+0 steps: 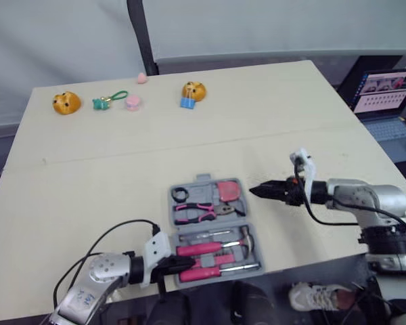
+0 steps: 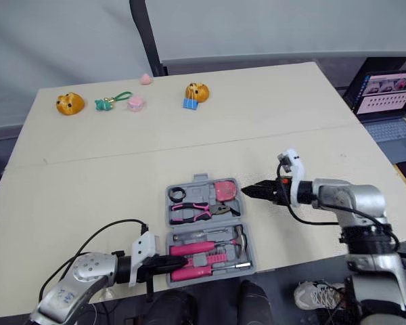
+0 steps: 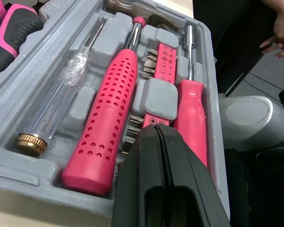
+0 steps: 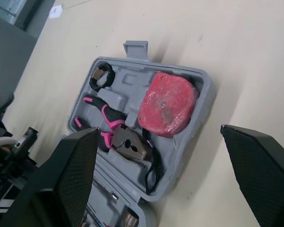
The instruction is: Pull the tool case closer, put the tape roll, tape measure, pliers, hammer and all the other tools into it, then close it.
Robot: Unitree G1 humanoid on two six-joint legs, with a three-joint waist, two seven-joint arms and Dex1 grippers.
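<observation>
Left wrist view looks straight into the near half of the case [image 1: 201, 184], where the hammer [image 3: 109, 113], a pink screwdriver [image 3: 191, 113], a clear-handled one [image 3: 61, 104] and a strip of bits [image 3: 156, 59] each sit in a moulded recess. That is why they lie parallel and flush and do not pile on one another. The far half holds the tape roll [image 1: 180, 195], pliers [image 4: 114, 132] and tape measure [image 4: 166, 103], again each in a pocket cut to its outline. The case lies open and flat at the near edge of the desk [image 1: 189, 135], within reach of both arms, which suits packing and closing. No loose tool shows on the desk around it, so the filling looks done and only the closing seems left. The left jaws are pressed together with nothing between them, and their tip is low over the bit strip. That reads as a tip placed to press a tool home or to steady the near half, not as a grasp (whether it touches the strip I cannot tell). The right jaws stand wide apart and hold nothing, level with the desk and pointing at the right rim of the far half, just beside the tape measure. That fits an approach to the tape measure. For the halves to meet, the left arm would have to clear the near half first. Further out, small toys [image 1: 66, 103] line the far edge of the desk, well apart from the case, and a laptop [image 1: 386, 91] stands off to the right.
</observation>
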